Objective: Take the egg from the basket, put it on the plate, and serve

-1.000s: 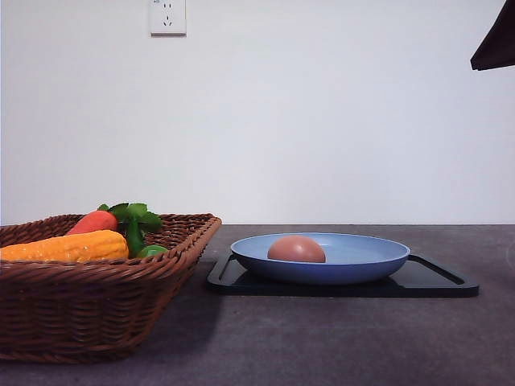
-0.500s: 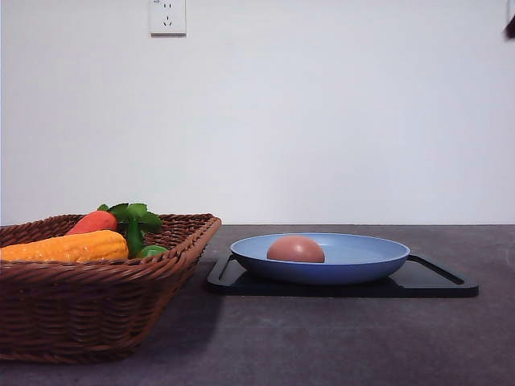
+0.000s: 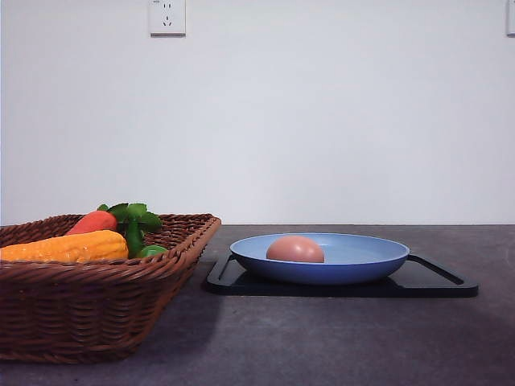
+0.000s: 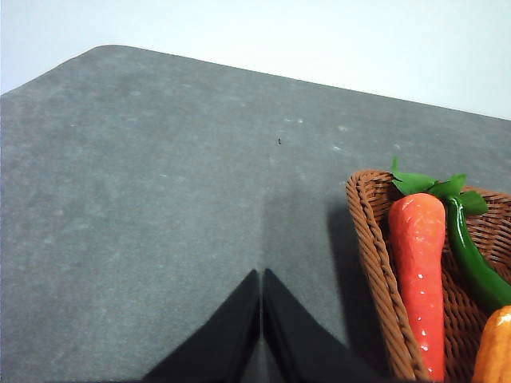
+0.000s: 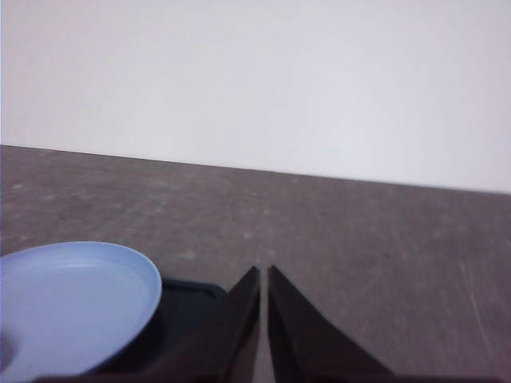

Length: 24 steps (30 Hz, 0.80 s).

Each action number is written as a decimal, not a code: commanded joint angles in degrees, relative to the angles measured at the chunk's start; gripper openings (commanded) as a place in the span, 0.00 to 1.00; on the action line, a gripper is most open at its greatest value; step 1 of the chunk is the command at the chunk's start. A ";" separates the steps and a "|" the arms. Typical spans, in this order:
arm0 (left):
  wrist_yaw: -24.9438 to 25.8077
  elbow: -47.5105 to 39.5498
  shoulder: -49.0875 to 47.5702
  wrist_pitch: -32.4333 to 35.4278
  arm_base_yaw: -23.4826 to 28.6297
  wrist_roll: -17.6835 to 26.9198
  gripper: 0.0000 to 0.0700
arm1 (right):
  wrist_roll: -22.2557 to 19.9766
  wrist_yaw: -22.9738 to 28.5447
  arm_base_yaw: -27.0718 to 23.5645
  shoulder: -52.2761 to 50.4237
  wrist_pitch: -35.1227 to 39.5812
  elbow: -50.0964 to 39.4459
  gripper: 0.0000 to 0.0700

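Front view: a dark grey matte tabletop (image 3: 338,338) meets a plain white wall (image 3: 322,121); the small brownish-pink egg (image 3: 295,249) lies in the round light-blue plate (image 3: 378,259) on a flat black tray (image 3: 438,283), beside the brown woven wicker basket (image 3: 96,310). Wrist views: my left gripper (image 4: 261,275) and right gripper (image 5: 263,271) each have fingers pressed together, holding nothing. Both views crop basket and plate at their edges.

woven brown wicker basket (image 3: 96,310), smooth matte blue plate (image 3: 362,261), smooth egg (image 3: 295,249), speckled matte grey table (image 3: 338,338)
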 commanded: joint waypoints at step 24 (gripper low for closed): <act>-0.04 -1.36 -0.11 -0.90 0.04 -0.37 0.00 | 4.16 0.26 -2.52 -4.25 -10.14 -2.86 0.00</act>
